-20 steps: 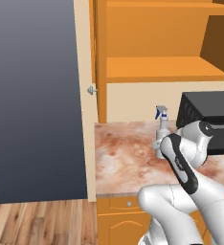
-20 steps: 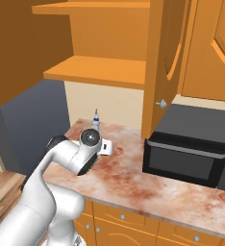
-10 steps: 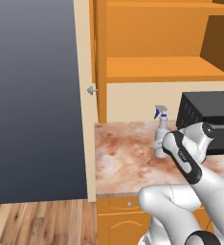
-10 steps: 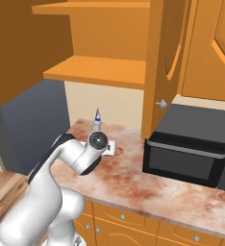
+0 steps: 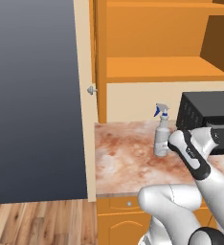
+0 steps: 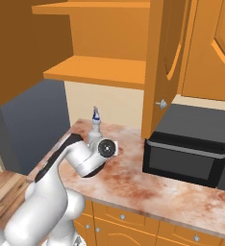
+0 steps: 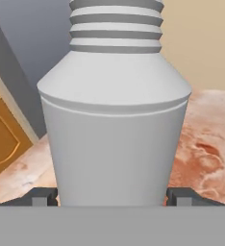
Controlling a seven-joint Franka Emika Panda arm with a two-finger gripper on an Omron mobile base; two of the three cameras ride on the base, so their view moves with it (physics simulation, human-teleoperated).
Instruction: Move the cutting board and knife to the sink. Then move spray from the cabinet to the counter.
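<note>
One spray (image 5: 162, 136) (upright) on counter (image 5: 128, 162).

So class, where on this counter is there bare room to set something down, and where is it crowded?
Free: the counter in front of the microwave, and the strip left of the spray toward the cabinet side panel. Crowded: around the spray, where the arm's fingers flank it.

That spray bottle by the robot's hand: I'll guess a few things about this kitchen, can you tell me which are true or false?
1. The spray stands upright on the counter. True.
2. The spray sits on the cabinet shelf. False: it stands on the counter below.
3. A black microwave sits on the counter. True.
4. The microwave door hangs open. False: it is closed.
5. The gripper fingertips stand either side of the spray's base. True.
</note>
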